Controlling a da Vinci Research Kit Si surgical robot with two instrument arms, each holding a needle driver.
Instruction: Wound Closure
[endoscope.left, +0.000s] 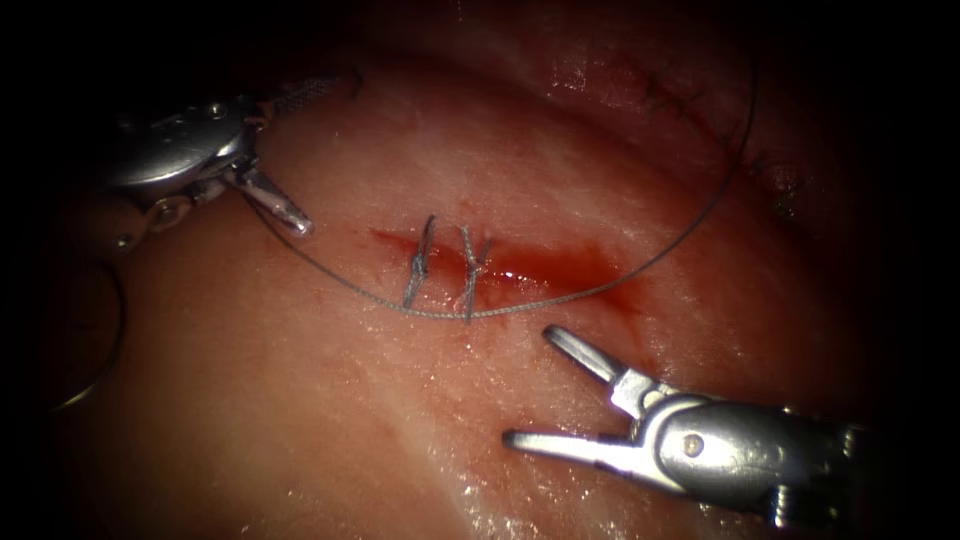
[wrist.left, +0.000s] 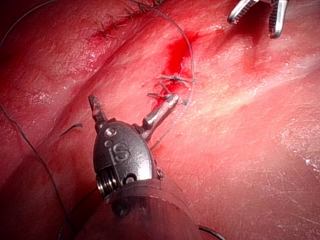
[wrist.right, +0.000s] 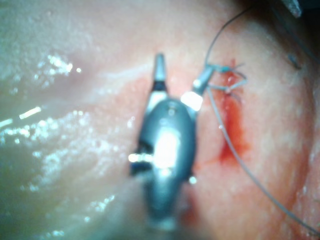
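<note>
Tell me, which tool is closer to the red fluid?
Right. The right tool, jaws open and empty, sits just below the red fluid. The left tool, also open, is farther off to its left.

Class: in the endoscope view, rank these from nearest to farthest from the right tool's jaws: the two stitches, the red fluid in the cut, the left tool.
Measured from the right tool, jaws open and holding nothing:
1. Red fluid, just above it in the cut.
2. Stitches, a little further left across the cut.
3. Left tool, far upper left, with thread running to its jaws.

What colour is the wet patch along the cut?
Red: the fluid pools right of the two stitches, clearest in the endoscope view.
</note>
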